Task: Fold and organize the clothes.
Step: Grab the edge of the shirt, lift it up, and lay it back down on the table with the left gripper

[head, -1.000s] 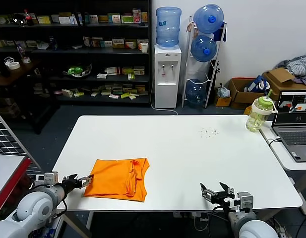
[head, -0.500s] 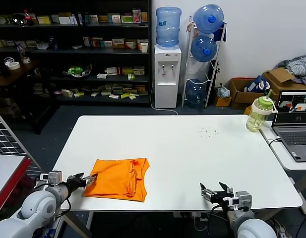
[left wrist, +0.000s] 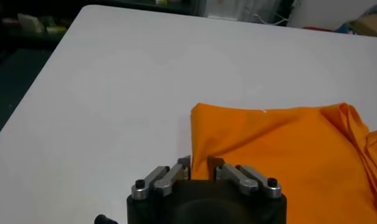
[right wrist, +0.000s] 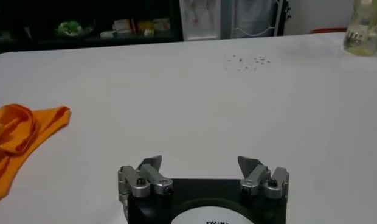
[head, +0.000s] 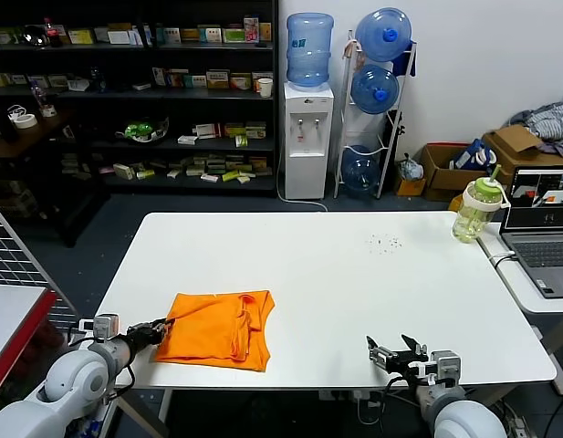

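The orange T-shirt (head: 217,328) lies folded into a rough rectangle on the white table (head: 336,274), near the front left edge. No lettering shows. My left gripper (head: 160,329) is at the shirt's near left edge. In the left wrist view the gripper (left wrist: 199,167) has its fingers partly open, closing on the edge of the orange fabric (left wrist: 280,146). My right gripper (head: 395,354) hovers low over the table's front edge, well right of the shirt, open and empty (right wrist: 200,164). The shirt's edge shows far off in the right wrist view (right wrist: 18,140).
A green-lidded bottle (head: 477,208) stands at the table's far right corner. A laptop (head: 541,233) sits on a side table to the right. Small crumbs (head: 384,243) lie at the back right of the table. A red-edged rack (head: 16,315) stands at left.
My left gripper has edged in to the shirt's left edge and settled there. The shirt lies the same. The right gripper has barely moved.
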`<control>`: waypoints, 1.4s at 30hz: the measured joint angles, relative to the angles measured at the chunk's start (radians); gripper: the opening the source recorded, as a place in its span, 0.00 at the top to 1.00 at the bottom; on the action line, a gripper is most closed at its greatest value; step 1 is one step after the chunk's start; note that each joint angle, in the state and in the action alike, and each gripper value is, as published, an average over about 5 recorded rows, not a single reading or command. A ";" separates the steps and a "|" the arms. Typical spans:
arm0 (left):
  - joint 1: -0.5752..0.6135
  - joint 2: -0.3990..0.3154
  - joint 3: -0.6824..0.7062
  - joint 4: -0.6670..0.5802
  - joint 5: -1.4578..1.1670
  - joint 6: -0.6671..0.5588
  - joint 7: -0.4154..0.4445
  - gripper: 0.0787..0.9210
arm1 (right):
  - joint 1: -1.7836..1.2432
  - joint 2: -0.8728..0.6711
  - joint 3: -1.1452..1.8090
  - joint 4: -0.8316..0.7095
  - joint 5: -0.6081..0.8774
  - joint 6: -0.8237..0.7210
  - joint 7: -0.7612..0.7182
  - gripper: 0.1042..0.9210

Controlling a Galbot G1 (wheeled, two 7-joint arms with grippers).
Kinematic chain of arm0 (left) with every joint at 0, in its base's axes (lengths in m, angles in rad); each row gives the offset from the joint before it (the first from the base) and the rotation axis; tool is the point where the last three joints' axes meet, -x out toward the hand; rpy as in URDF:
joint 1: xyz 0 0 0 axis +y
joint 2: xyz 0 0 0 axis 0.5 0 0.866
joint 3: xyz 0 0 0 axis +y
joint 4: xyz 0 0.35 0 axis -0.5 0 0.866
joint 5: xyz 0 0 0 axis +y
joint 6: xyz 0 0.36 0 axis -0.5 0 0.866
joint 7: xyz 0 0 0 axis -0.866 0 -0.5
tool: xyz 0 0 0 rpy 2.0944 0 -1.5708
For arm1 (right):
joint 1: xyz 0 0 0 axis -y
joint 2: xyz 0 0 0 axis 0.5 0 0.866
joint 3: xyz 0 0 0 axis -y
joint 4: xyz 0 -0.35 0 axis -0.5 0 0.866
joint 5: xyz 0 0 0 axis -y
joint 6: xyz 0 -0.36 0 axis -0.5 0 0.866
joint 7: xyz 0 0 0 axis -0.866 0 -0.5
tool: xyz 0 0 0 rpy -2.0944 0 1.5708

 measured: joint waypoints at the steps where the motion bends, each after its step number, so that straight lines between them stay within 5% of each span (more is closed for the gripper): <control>1: 0.001 0.000 -0.001 -0.002 -0.002 0.000 -0.001 0.78 | 0.001 0.000 -0.001 0.000 0.000 0.000 0.000 0.12; 9: 0.016 -0.002 -0.015 -0.029 -0.024 0.000 -0.015 0.99 | 0.002 0.001 -0.005 -0.003 -0.002 0.002 0.001 0.12; 26: 0.074 0.100 -0.102 -0.142 -0.017 0.041 -0.076 0.99 | 0.043 -0.017 -0.038 -0.011 0.001 0.017 -0.008 0.12; 42: 0.120 0.322 -0.248 0.019 0.061 0.022 -0.026 0.99 | 0.049 -0.023 -0.023 0.008 -0.004 0.034 -0.016 0.12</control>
